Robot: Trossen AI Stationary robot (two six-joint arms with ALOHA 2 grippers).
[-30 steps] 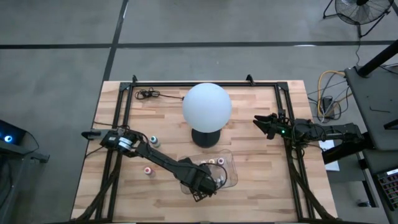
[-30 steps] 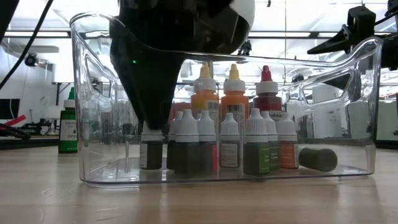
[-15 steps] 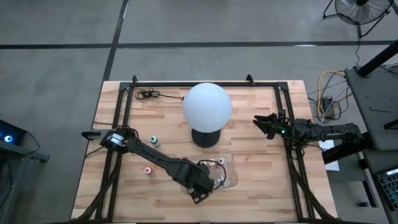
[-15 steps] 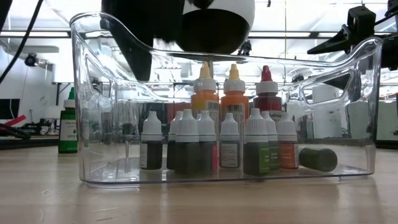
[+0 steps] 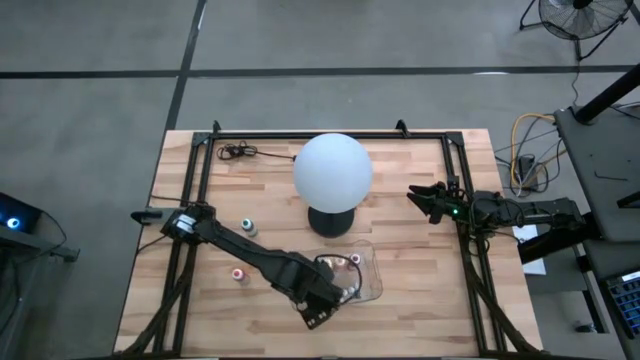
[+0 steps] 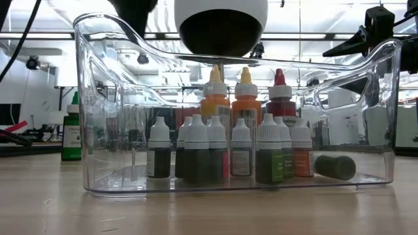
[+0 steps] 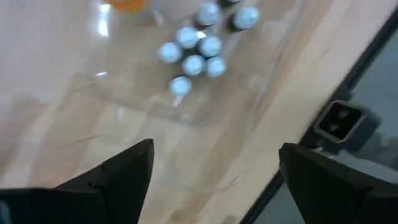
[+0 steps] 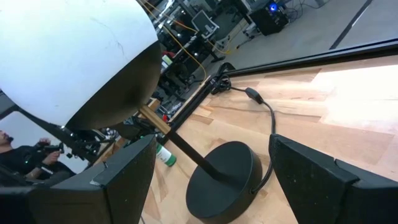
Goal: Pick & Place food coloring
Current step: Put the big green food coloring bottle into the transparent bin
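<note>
The food coloring bottles point(image 6: 225, 153) stand upright in several rows on the floor of a clear plastic tray point(image 6: 98, 98); one dark bottle point(image 6: 334, 166) lies on its side at one end. Their white caps point(image 7: 193, 53) show in the left wrist view. My left gripper point(image 7: 214, 168) hangs open above the tray's near side point(image 5: 325, 292), holding nothing. Two more small bottles point(image 5: 247, 226) point(image 5: 237, 272) stand on the bare table to the left. My right gripper point(image 5: 420, 200) waits open at the table's right, facing the lamp.
A white globe lamp point(image 5: 332, 168) on a black base point(image 8: 224, 180) stands at mid-table, just beyond the tray. A black cable point(image 5: 238, 152) lies at the far left. A green bottle point(image 6: 72, 134) stands left of the tray. Bare wood lies along the near edge.
My left gripper has opened and let go of the leftmost bottle in the tray. It then went straight up out of the tray and drifted slightly toward the near edge. The bottle stays upright where it was set.
</note>
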